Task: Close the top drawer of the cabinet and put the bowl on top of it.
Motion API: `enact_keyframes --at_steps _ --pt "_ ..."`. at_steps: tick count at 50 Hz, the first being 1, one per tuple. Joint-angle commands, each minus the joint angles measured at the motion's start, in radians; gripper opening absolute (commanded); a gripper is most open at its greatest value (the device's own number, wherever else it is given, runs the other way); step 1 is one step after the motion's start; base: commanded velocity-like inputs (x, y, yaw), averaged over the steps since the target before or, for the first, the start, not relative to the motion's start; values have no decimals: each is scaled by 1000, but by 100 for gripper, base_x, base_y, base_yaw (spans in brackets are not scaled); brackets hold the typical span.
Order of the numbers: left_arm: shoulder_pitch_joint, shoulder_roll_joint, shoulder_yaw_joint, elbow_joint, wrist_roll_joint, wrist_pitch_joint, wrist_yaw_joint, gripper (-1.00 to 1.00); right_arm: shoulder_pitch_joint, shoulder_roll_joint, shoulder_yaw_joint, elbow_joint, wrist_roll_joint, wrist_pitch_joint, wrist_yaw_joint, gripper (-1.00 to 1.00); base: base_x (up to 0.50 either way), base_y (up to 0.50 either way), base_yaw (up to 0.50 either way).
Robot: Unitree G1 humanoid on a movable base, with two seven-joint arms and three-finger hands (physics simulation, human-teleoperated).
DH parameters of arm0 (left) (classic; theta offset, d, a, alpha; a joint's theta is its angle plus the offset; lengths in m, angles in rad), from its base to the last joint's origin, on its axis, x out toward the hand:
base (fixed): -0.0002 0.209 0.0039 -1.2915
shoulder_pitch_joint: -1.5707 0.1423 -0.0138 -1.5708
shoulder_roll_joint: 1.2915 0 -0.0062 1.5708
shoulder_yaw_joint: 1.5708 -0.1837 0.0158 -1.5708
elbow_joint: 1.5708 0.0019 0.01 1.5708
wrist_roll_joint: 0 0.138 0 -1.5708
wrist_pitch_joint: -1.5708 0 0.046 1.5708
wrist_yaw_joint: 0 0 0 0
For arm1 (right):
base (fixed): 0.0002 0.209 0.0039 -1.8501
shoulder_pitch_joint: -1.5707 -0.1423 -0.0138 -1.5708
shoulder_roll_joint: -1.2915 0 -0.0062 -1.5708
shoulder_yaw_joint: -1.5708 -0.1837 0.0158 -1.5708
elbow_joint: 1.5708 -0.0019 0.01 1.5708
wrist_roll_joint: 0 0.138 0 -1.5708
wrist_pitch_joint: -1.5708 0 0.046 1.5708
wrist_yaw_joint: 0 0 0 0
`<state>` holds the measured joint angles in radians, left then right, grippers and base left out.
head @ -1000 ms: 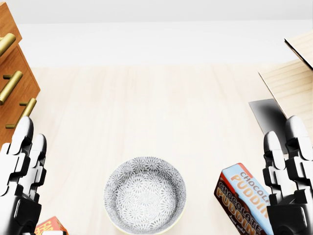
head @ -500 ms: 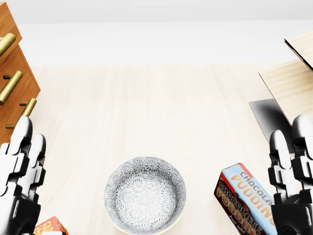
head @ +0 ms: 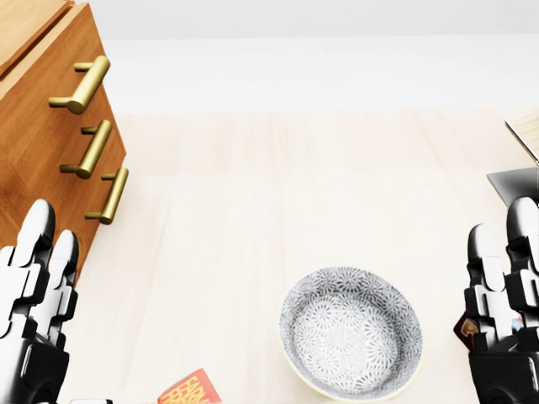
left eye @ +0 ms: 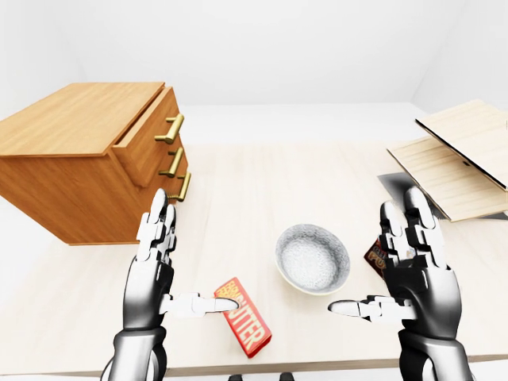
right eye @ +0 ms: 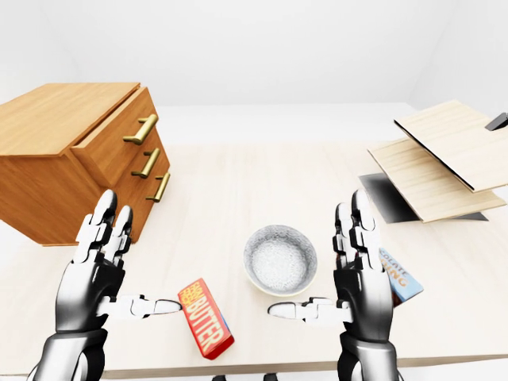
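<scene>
The wooden cabinet [left eye: 75, 171] stands on the table at the left of the left-eye view. Its top drawer [left eye: 151, 127], with a brass handle [left eye: 171, 127], sticks out a little past the two drawers below. The grey patterned bowl [left eye: 312, 258] sits upright on the table between my hands. My left hand [left eye: 189, 260] is open, fingers up and thumb pointing right, below the cabinet's corner. On the bowl's right, my right hand [left eye: 371, 258] is open too, thumb pointing left. Neither hand touches anything.
A red butter box [left eye: 244, 319] lies by my left thumb. A chocolate pudding box [right eye: 399, 274] lies behind my right hand. Tilted wooden boards [left eye: 456, 159] and a dark plate [right eye: 389, 198] are at the right. The table edge [left eye: 262, 369] runs along the bottom.
The camera has turned left: in the head view the bowl and boxes shifted right and much more of the cabinet shows. Both hands keep their open pose.
</scene>
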<state>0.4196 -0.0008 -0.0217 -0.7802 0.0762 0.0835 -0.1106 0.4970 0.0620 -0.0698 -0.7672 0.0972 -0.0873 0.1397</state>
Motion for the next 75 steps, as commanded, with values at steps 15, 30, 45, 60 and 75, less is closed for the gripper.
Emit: enact_keyframes --at_steps 15,30,45,60,75 --pt "-31 9 -11 33 13 4 1 100 -6 -2 1 10 -3 2 2 100 0 29 0" --pt "-150 16 -14 114 43 4 -25 100 13 13 -32 -28 31 4 26 100 0 0 0" --pt "-370 27 30 185 73 4 -28 100 9 31 -52 -42 36 14 50 100 0 0 0" --pt "-574 41 28 301 108 4 -21 100 1 47 -103 -67 61 26 66 100 0 0 0" --pt "-664 24 -12 419 142 4 -22 100 -44 92 -195 -102 94 87 97 100 0 0 0"
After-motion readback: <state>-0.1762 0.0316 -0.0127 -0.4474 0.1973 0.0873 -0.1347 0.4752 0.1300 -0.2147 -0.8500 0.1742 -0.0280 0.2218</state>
